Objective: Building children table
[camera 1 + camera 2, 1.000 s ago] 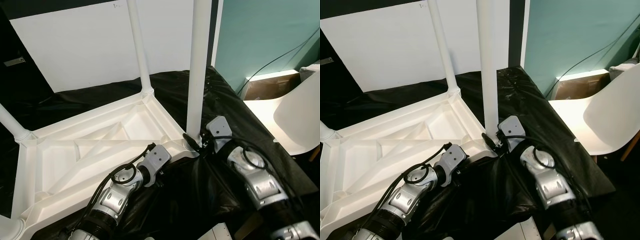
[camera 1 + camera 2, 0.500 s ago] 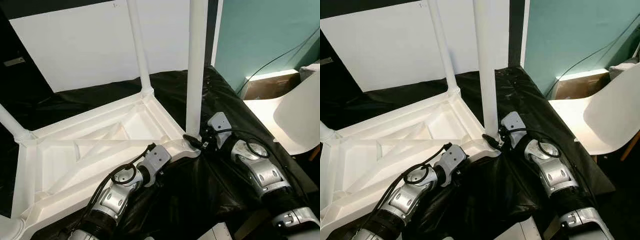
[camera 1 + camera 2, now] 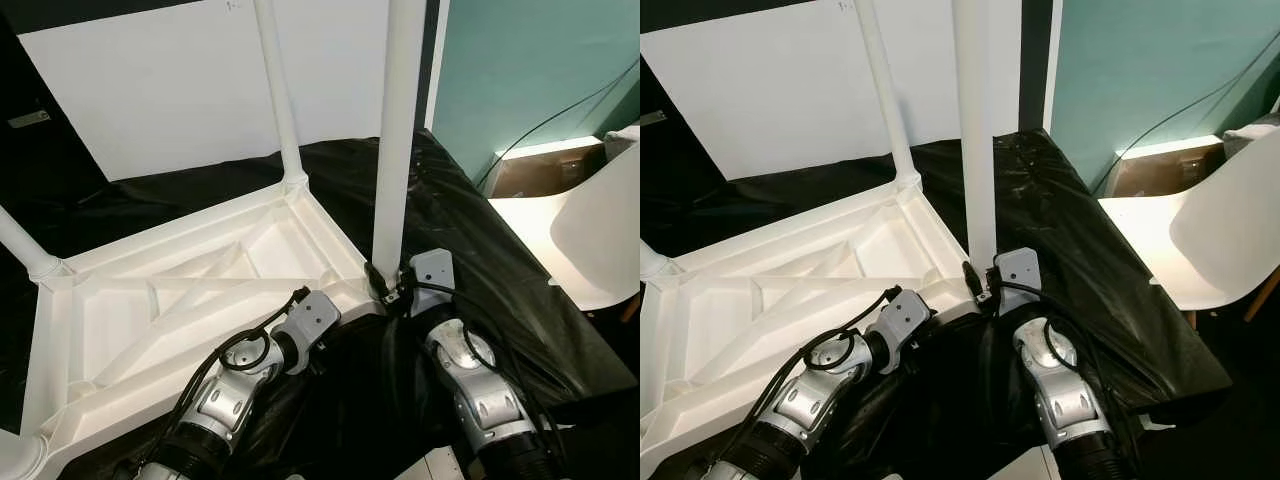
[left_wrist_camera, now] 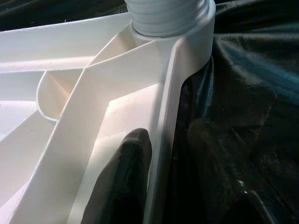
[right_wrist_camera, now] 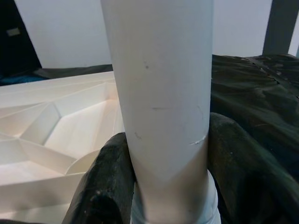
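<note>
Table top: the white moulded plastic children's table top (image 3: pixel 190 290) lies upside down, ribbed underside up, on a bench draped in crinkled black plastic sheeting (image 3: pixel 480 240); lying this way, its corner sockets face up to take the legs.
Near leg: the tall white round plastic leg (image 3: pixel 395 150) stands upright in the corner socket nearest the robot, at the top's right edge.
Right gripper: the right gripper (image 5: pixel 163 182) has its two black fingers (image 5: pixel 105 186) closed around the very base of that leg, one on each side and touching it just above the threaded collar; gripping low looks meant to turn the leg or keep it straight in its socket.
Left gripper: the left gripper (image 4: pixel 161 182) straddles the top's near rim, one finger inside the rib channel and one outside on the black sheeting, open around the rim; I judge it is bracing the top so it cannot spin with the leg.
Other legs: a second white round leg (image 3: pixel 280 100) stands at the far corner, and another white leg (image 3: pixel 25 250) at the left corner.
Surroundings: a white moulded chair (image 3: pixel 1220 230) stands beside the bench on the right.
Change: compared with half a second ago, the right forearm has swung in closer to the robot and the wrist has rotated about the leg; the left arm and the table top lie as they did.
</note>
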Available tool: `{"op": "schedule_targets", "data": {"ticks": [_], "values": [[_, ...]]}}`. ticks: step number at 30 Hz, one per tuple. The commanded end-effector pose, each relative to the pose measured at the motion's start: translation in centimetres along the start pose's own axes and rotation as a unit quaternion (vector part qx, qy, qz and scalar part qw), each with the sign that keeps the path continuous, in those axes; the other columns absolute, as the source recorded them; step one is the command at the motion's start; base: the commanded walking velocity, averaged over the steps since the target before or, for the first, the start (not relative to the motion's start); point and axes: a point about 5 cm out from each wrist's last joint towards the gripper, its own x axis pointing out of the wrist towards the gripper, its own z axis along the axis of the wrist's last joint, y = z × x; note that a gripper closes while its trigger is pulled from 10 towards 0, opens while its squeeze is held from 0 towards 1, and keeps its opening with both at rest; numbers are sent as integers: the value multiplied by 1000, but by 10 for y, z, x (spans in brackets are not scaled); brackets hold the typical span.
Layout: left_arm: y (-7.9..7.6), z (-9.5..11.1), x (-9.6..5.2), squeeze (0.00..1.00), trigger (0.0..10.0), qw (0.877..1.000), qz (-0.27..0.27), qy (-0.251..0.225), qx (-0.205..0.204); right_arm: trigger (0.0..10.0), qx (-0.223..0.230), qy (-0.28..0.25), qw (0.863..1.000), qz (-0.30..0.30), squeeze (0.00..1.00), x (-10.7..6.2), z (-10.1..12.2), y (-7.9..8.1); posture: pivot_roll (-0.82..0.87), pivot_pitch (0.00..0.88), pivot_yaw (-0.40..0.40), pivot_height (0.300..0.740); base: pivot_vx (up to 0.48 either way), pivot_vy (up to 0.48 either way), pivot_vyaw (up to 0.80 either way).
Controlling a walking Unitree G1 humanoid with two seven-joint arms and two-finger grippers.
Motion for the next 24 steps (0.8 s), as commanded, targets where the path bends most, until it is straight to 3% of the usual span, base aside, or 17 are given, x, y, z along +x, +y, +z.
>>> {"op": "schedule_targets", "data": {"ticks": [1,2,5,6,9,10,11,14,18,24], "values": [[-29,-52,-6,0,10000,990,-81,111,-34,706,0,-18,999,-46,0,4,8,-14,-54,0,87,740,0,0,0],[-28,-52,-8,0,10000,990,-78,113,-35,10000,-8,-9,998,-55,0,7,6,-16,-53,0,86,740,0,0,0],[-27,-53,-8,0,10000,990,-78,114,-35,10000,-8,-10,999,-46,0,7,7,-16,-57,0,87,740,0,0,0],[-27,-54,-9,0,10000,990,-77,115,-34,10000,-1,-13,999,-34,1000,9,7,-17,-59,0,86,740,0,0,0],[-27,-54,-9,0,10000,990,-76,115,-34,10000,6,-14,1000,-18,1000,10,8,-17,-60,0,86,740,0,0,0],[-27,-53,-7,0,10000,990,-77,114,-34,10000,-6,-23,999,30,1000,13,11,-21,-73,0,84,740,0,0,0],[-28,-52,-6,0,10000,990,-79,113,-33,10000,-23,-28,998,59,0,15,13,-25,-77,0,83,740,0,0,0],[-30,-51,-3,0,10000,990,-83,112,-30,10000,-61,-33,992,106,0,17,15,-37,-82,0,80,740,0,0,0],[-30,-51,-3,0,10000,990,-83,112,-30,10000,-65,-27,989,133,0,18,15,-39,-84,0,78,740,0,0,0],[-28,-50,-1,0,10000,991,-77,109,-29,10000,-57,39,971,227,0,21,0,-52,-72,0,61,740,0,0,0]]}}
